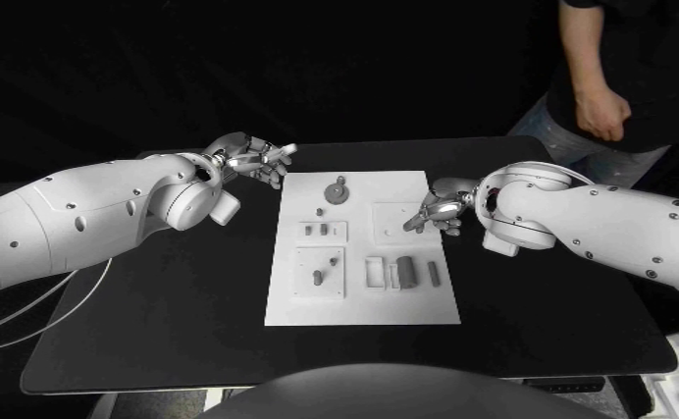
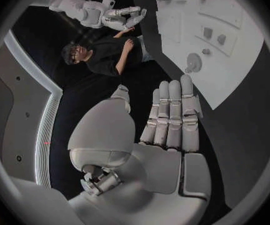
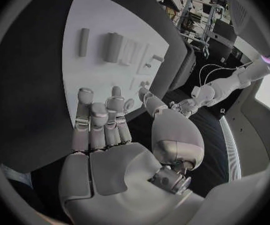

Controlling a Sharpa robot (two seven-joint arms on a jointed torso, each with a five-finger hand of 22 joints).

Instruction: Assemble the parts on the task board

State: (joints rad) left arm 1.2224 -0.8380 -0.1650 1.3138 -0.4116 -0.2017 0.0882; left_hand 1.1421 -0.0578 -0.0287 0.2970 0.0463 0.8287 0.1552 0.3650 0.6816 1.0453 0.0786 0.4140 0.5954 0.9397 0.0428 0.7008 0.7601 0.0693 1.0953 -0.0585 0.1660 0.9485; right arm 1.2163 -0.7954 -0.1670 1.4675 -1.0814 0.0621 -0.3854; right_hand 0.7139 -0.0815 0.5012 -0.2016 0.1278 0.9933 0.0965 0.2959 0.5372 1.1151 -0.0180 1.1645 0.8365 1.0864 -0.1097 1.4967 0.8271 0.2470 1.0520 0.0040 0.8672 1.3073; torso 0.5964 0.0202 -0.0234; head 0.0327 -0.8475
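Both hands are empty, fingers apart: the left hand [image 1: 255,159] waits off the task board [image 1: 365,301], the right hand [image 1: 439,211] hovers over its edge, probably to reach a part.

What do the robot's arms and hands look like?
Both arms are smooth, rounded white shells dotted with small dark screws. The left hand and right hand are shiny silver metal with many jointed fingers. Thin pale cables loop beside the left arm.
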